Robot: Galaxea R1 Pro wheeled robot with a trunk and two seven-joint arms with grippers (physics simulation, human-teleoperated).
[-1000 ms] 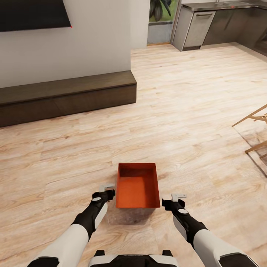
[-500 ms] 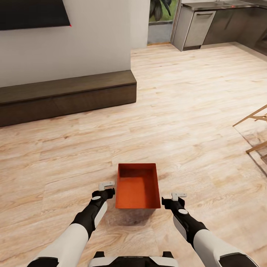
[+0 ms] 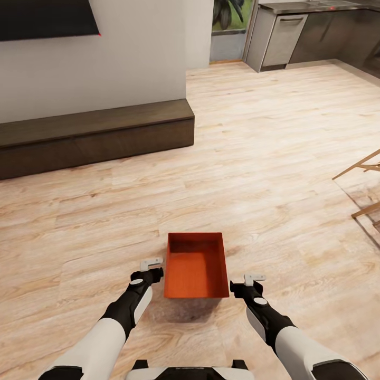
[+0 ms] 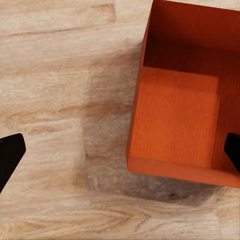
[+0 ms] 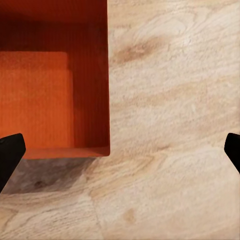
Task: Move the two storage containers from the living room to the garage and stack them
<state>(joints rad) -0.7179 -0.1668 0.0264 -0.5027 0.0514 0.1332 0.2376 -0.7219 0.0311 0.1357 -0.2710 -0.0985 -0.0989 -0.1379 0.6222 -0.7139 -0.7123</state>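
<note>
One orange-red open-top storage container (image 3: 194,266) sits low over the light wood plank floor (image 3: 264,158) of the living room, just ahead of my base, with a shadow beneath it. My left gripper (image 3: 153,266) is at its near left corner and my right gripper (image 3: 252,281) at its near right corner. Both are open wide. In the left wrist view the left gripper (image 4: 120,152) straddles a side wall of the container (image 4: 175,120), with one fingertip (image 4: 232,150) over the inside. The right wrist view has the right gripper (image 5: 120,152) spanning the container (image 5: 50,95) corner and bare floor.
A long dark wood bench (image 3: 95,137) runs along the white wall at the left, under a black screen (image 3: 47,18). Grey kitchen cabinets (image 3: 285,34) stand at the far right. Wooden chair legs (image 3: 364,169) reach in from the right edge.
The view has shifted very slightly. The container and both open grippers keep the same places relative to each other.
</note>
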